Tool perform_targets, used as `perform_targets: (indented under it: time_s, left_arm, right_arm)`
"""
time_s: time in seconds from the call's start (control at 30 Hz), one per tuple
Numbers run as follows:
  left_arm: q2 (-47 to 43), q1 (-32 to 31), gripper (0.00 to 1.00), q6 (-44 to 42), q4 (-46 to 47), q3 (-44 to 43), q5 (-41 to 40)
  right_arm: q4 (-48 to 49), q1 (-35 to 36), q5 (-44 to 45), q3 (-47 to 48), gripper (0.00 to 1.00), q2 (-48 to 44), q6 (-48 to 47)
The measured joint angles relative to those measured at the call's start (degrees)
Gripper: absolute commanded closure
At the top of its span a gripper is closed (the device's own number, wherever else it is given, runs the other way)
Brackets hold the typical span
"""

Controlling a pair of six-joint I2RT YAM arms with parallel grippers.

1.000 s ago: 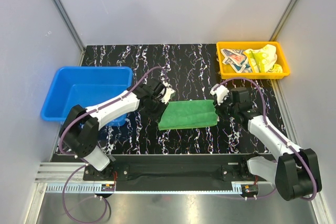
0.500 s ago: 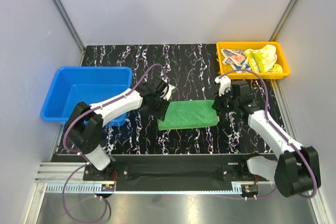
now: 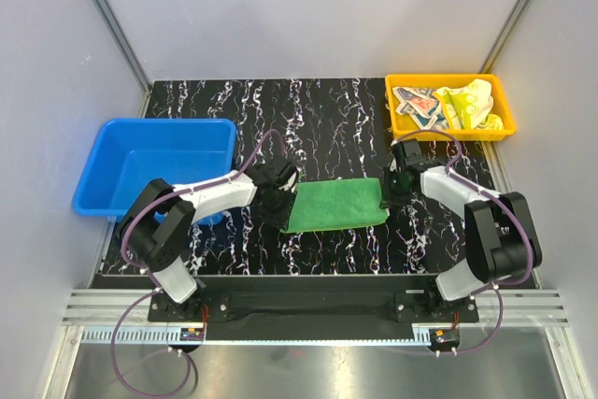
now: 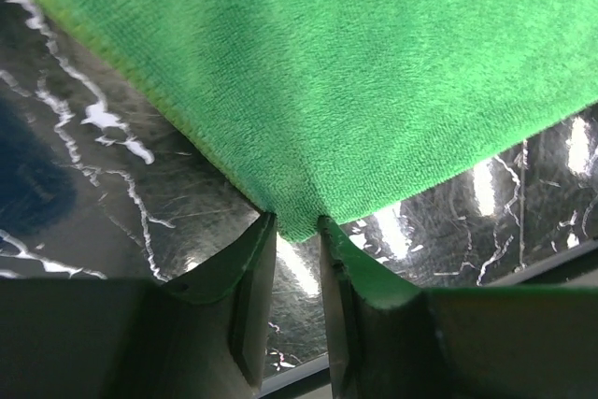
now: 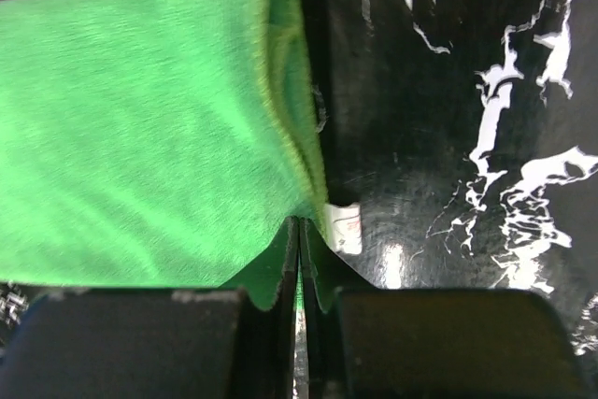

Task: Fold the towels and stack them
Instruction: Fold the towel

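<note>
Green towel [image 3: 336,205], laid folded on the counter [image 3: 318,119], has the right jaws shut and empty at its right end; the left jaws are parted at its left corner.

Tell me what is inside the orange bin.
Two crumpled towels lie in the bin: a cream printed towel on the left, a yellow towel with green on the right. They cover most of its floor, so anything beneath them is hidden.
</note>
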State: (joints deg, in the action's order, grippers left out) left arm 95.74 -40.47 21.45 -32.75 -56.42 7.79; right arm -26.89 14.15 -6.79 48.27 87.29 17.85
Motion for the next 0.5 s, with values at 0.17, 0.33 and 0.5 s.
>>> perform_targets:
  time_s: [0.17,0.33,0.5]
  left_arm:
    - [0.0,0.0,0.49,2.8,-4.4,-4.1,-5.0]
    - [-1.2,2.3,0.45,5.8,-5.0,-6.3,-7.0]
    - [-1.5,6.1,0.45,8.7,-2.3,-5.0,-6.0]
  right_arm:
    - [-0.4,-0.2,1.9,0.4,0.90,2.4,3.6]
    - [-0.7,-0.2,3.2,0.5,0.89,2.0,6.8]
    - [-1.5,-0.3,2.4,0.6,0.90,-0.9,8.7]
